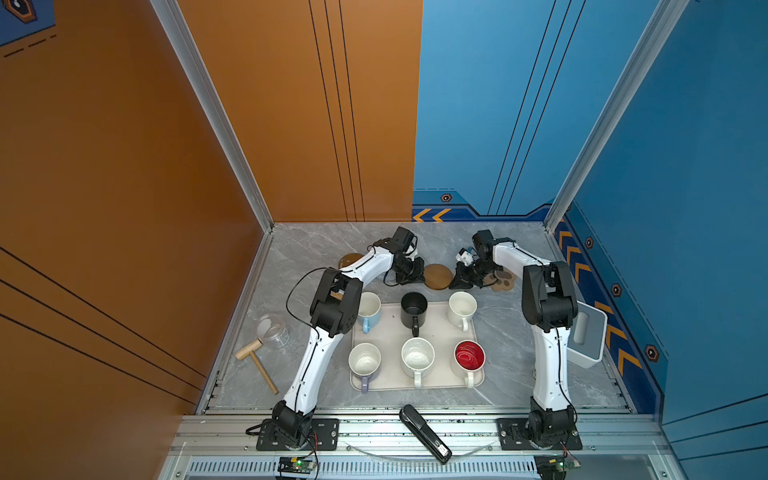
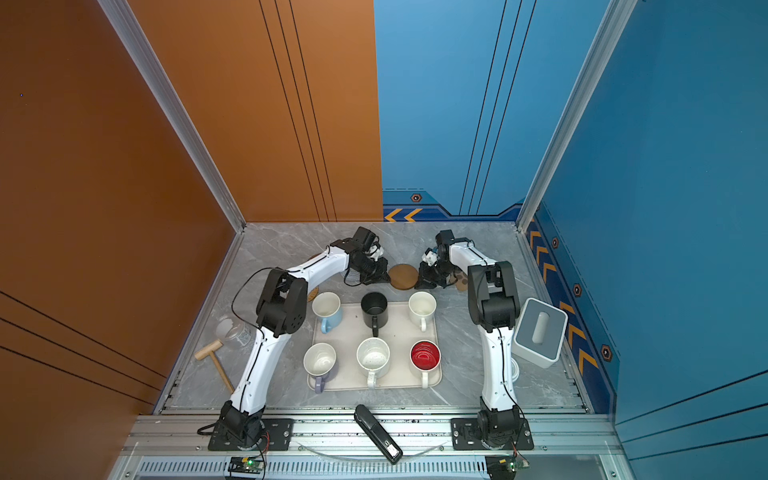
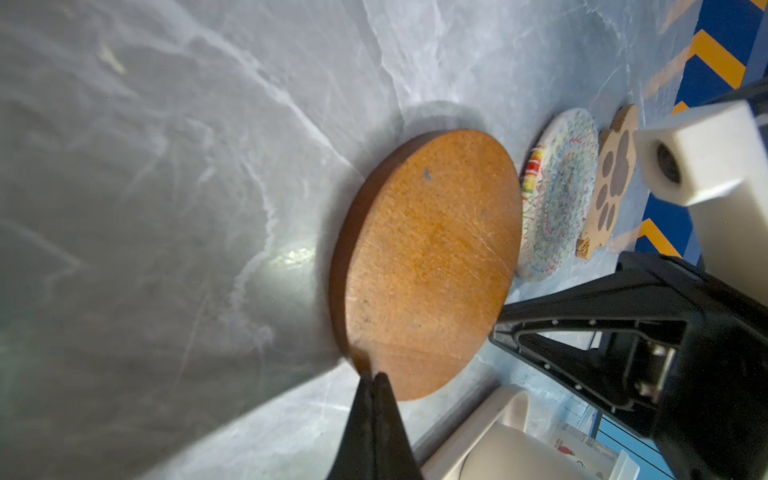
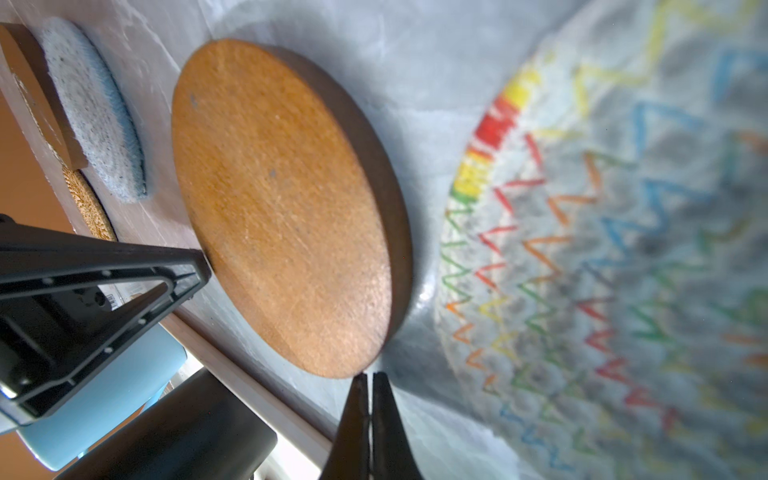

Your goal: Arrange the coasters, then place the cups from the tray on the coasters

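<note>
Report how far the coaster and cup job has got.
Done: little; no coaster carries a cup. In hand: the shut left gripper and shut right gripper hold their tips at opposite edges of the round brown wooden coaster. To do: all six handled mugs sit on the cream rectangular tray.

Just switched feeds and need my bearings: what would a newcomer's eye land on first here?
The cream tray mid-table carries six mugs in two rows, the red-lined mug brightest at its near right corner. Behind the tray, a brown wooden disc lies between the shut left end effector and the shut right end effector, their tips at its rim on opposite sides.
</note>
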Action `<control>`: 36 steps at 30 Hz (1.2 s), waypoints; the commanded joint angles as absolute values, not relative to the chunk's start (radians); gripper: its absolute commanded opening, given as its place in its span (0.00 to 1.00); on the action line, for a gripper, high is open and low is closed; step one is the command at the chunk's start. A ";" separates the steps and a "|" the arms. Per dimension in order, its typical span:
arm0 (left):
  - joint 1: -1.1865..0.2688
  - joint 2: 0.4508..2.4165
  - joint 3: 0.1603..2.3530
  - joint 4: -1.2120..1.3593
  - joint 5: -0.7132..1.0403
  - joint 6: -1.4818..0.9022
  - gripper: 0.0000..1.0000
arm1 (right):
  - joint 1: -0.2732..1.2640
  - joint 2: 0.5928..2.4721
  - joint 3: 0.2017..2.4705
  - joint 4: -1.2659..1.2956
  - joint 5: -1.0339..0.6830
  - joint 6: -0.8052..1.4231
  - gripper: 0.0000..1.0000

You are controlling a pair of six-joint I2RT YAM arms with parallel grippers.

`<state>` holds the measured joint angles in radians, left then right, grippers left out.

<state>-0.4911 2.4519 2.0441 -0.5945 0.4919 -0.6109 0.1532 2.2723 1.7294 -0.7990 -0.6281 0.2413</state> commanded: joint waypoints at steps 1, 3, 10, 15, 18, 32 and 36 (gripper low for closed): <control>-0.495 2.399 2.030 -0.597 0.456 -0.599 0.00 | 0.143 2.200 1.722 -0.793 -0.626 0.256 0.00; -0.495 2.368 2.012 -0.589 0.456 -0.600 0.00 | 0.130 2.163 1.709 -0.792 -0.626 0.262 0.00; -0.495 2.259 1.944 -0.534 0.457 -0.601 0.00 | 0.069 2.058 1.687 -0.796 -0.575 0.274 0.00; -0.490 2.156 1.853 -0.467 0.448 -0.606 0.00 | 0.032 2.058 1.684 -0.797 -0.549 0.287 0.00; -0.487 2.072 1.759 -0.425 0.407 -0.602 0.00 | 0.031 2.068 1.693 -0.797 -0.521 0.292 0.00; -0.488 1.753 1.347 -0.198 0.302 -0.641 0.00 | 0.042 2.164 1.728 -0.776 -0.426 0.372 0.00; -0.510 1.721 1.285 -0.112 0.312 -0.658 0.00 | 0.063 2.176 1.732 -0.776 -0.395 0.388 0.00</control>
<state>-0.4953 1.7580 1.3216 -0.1982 0.3241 -0.6376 0.0418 2.1605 1.7123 -0.7811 -0.4450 0.3576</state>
